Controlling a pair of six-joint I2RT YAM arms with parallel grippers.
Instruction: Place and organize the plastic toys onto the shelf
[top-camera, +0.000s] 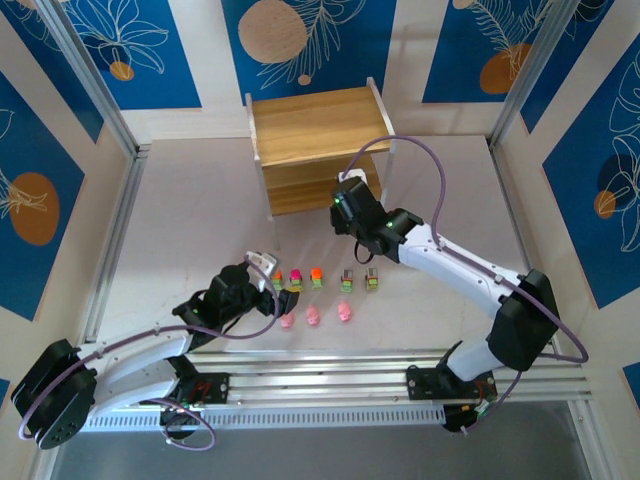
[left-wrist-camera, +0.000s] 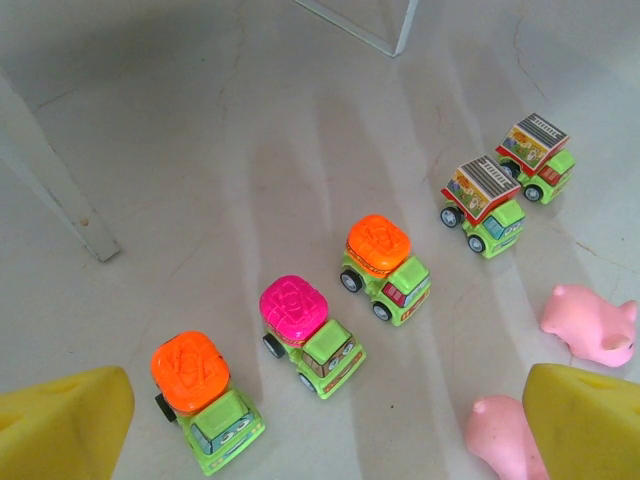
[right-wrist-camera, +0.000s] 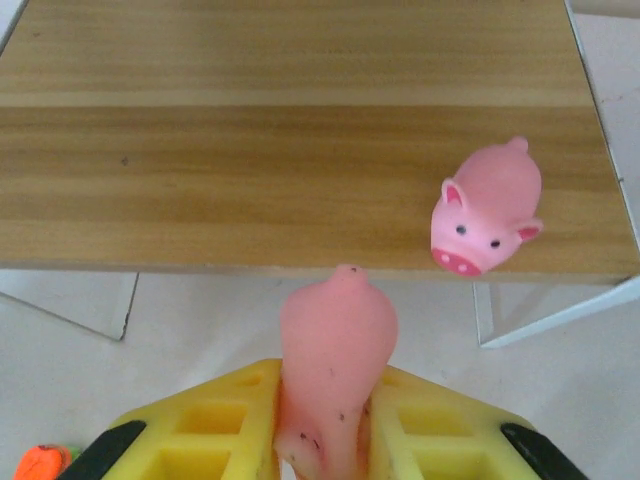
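The shelf (top-camera: 318, 125) stands at the far middle of the table (top-camera: 190, 200), with light wooden boards on thin white legs. The right gripper (top-camera: 345, 207) hangs just in front of the shelf's front edge, toward its right half. In the right wrist view its yellow fingers (right-wrist-camera: 430, 420) are clenched on a pink pig (right-wrist-camera: 336, 350). This held pig stands upright between them, its rounded end pointing up toward the shelf edge. A second pig (right-wrist-camera: 487, 212) lies on a shelf board near the front right corner, snout facing out over the edge. I cannot tell which tier that board is.

In front of the shelf and well apart from it, five cars (top-camera: 317, 277) sit in a row parallel to its front edge, all with green bodies. From the left end they are:
- an orange-topped car (left-wrist-camera: 205, 400)
- a magenta-topped car (left-wrist-camera: 308, 335)
- a second orange-topped car (left-wrist-camera: 385, 268)
- a grey-roofed car (left-wrist-camera: 485, 203)
- its twin (left-wrist-camera: 537, 155)

Three loose pigs (top-camera: 312, 317) lie in another row, farther from the shelf than the cars and near them.

The left gripper (top-camera: 262, 263) hovers over the left end of the car row, in front of the shelf's left side. It is released. In the left wrist view its yellow fingertips (left-wrist-camera: 60, 425) are spread wide with nothing between them, and the orange-topped car lies just beside the left one.
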